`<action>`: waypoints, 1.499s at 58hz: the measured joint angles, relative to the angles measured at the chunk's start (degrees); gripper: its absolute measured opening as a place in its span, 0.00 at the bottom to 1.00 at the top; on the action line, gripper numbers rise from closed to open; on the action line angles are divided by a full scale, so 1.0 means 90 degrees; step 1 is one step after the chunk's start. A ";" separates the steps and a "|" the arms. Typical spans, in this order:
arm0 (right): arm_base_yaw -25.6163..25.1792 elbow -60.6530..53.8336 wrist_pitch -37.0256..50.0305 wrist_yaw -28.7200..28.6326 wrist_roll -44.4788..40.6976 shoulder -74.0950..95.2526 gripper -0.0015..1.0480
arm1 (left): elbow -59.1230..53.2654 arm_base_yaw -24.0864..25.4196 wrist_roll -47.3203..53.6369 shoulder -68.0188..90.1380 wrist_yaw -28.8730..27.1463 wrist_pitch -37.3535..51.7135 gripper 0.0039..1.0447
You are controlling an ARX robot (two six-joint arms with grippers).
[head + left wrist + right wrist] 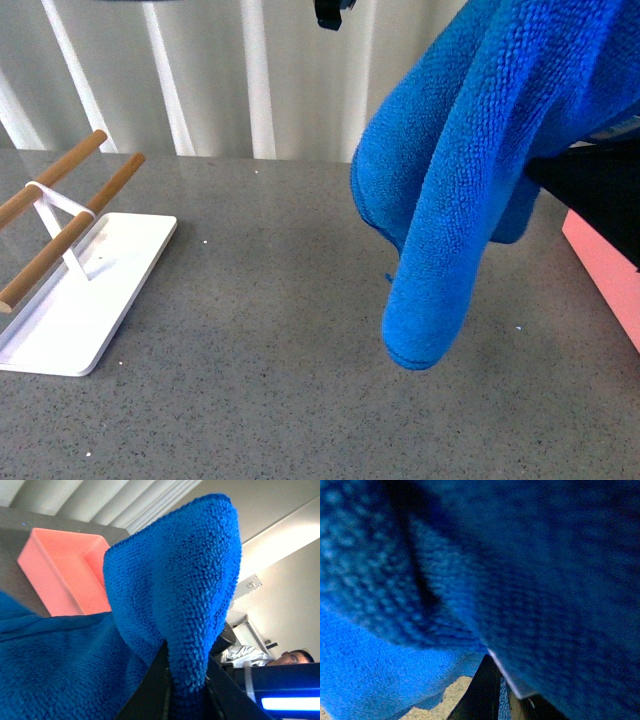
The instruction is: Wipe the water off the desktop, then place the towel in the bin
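Front view: the bright blue terry towel (450,170) hangs in soft folds above the matte, speckled desktop (250,330). No water shows there, so wiping looks done and binning is left. The smooth salmon-pink bin (605,270) sits at the right edge.

Left wrist view: the left gripper (186,692) pinches a nubby towel fold.

Right wrist view: towel smothers the lens, so I cannot tell the right gripper's (502,702) state.

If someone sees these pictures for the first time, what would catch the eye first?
The bright blue towel dominates: it hangs in the air above the right half of the grey desktop, a fold of it pinched in the left gripper. Next come the salmon-pink bin at the right edge and the white tray with two wooden rods on the left.
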 joint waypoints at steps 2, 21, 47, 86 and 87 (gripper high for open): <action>-0.0083 0.0000 0.0012 0.0041 0.0022 0.0002 0.03 | 0.0002 0.0114 0.0075 0.0053 -0.0005 -0.0051 0.16; -0.0330 0.0073 0.0039 0.0155 0.0170 0.0000 0.03 | 0.0231 0.1071 0.0525 0.0486 -0.0117 -0.0440 0.59; -0.0282 0.0508 -0.0104 0.1137 0.0755 0.0005 0.03 | 0.0427 0.3361 0.2392 0.1010 0.0223 -0.1326 0.94; 0.0236 0.0930 -0.1593 0.3062 0.0520 -0.0070 0.03 | -0.1122 0.5598 0.4272 -0.2004 0.3402 -0.3563 0.94; 0.0238 0.0935 -0.1600 0.3082 0.0510 -0.0066 0.03 | -0.1122 0.5659 0.4320 -0.2013 0.3427 -0.3638 0.94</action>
